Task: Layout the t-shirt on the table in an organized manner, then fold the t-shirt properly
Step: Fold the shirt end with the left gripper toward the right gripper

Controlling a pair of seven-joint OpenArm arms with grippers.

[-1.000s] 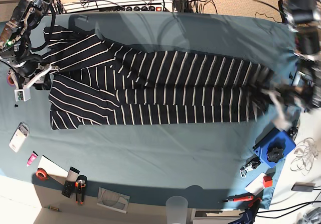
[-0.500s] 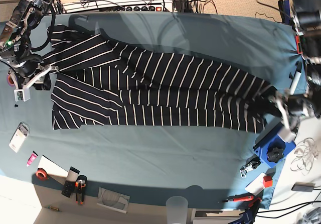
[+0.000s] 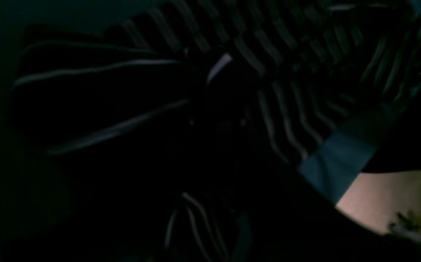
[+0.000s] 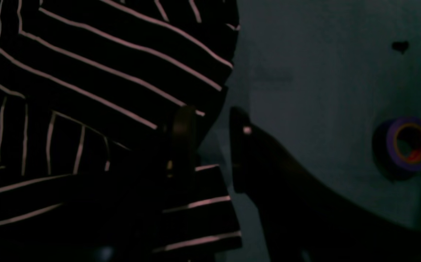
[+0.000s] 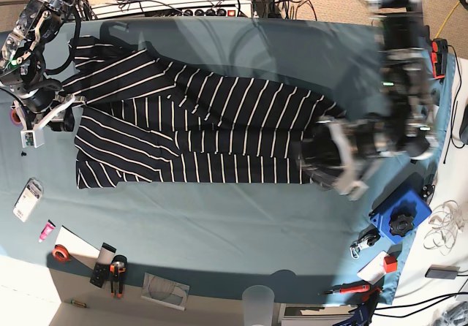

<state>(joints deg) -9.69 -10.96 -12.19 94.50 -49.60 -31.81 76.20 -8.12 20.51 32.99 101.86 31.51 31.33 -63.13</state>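
My left end effector [image 5: 333, 167], clenched on the t-shirt [image 5: 197, 129] hem, has swept leftward to mid-frame, beginning the fold across the counter [image 5: 219, 231]; my right end effector [image 5: 47, 114] stays released at far left.

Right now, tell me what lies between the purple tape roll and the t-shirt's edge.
Only bare table cloth and one dark finger of the right gripper sit between the purple tape roll and the t-shirt, seen in the right wrist view.
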